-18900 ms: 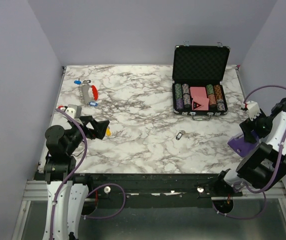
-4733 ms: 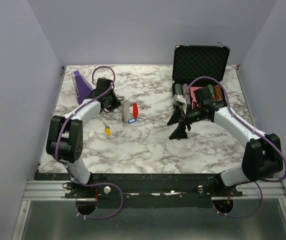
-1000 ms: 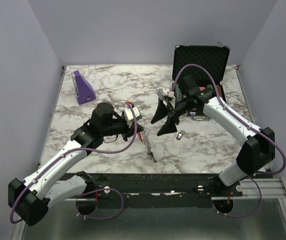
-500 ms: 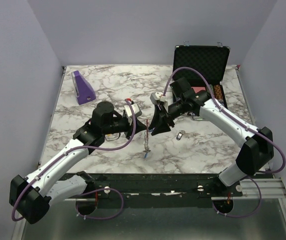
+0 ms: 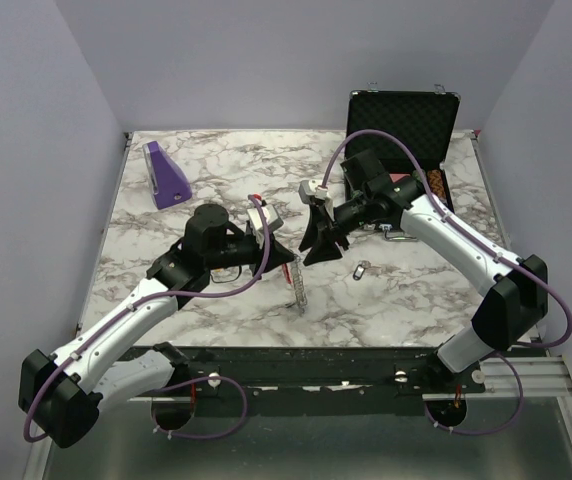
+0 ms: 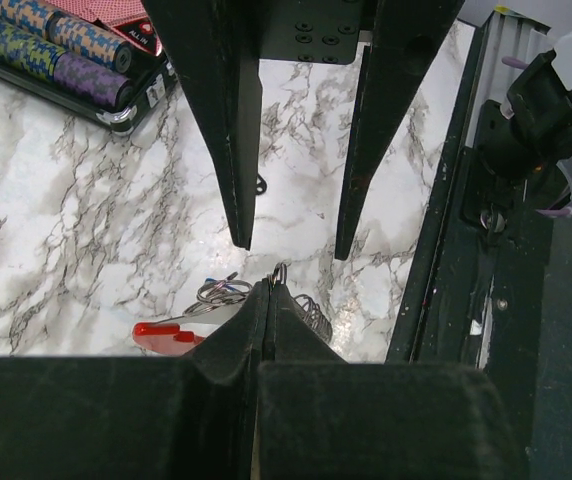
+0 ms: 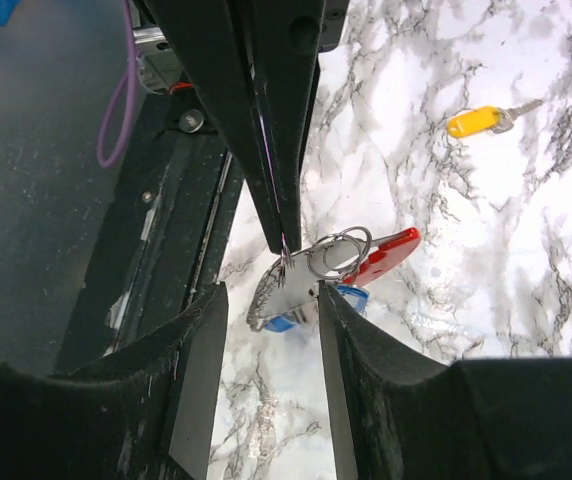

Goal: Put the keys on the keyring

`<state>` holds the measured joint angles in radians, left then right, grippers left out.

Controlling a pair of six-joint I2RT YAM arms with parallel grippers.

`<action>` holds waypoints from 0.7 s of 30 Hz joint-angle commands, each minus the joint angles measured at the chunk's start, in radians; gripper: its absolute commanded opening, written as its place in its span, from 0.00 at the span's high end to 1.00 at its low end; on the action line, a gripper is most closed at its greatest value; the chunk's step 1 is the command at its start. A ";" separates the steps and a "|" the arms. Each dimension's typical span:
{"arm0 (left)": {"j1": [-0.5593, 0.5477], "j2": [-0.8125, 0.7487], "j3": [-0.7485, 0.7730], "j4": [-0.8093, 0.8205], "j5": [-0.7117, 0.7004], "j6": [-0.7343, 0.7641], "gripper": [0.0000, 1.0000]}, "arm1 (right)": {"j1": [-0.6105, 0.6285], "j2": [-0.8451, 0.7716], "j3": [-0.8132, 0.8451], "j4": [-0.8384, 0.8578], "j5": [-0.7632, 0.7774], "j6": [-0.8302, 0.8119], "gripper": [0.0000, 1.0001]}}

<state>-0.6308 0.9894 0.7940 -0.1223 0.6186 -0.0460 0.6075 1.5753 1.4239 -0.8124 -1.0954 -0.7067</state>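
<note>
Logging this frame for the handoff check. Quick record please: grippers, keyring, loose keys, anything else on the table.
left gripper: shut, pinching the keyring, which hangs from it
right gripper: open, fingertips right at the keyring, not clamped on it
blue-headed key: hanging at the keyring
yellow key: loose on the marble table
silver key: loose on the table, right of both grippers
other: purple wedge block far left; poker chip case far right, lid open

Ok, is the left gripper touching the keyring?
Touching. In the right wrist view the left gripper is shut, and its fingertips pinch the grey end of the keyring.
</note>
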 commanded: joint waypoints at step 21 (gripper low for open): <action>-0.003 -0.017 -0.022 0.062 -0.013 -0.052 1.00 | 0.028 0.031 -0.049 0.090 -0.023 0.079 0.71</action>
<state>-0.6308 0.9894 0.7792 -0.1036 0.6144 -0.0845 0.6144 1.5864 1.3872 -0.7567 -1.0943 -0.6537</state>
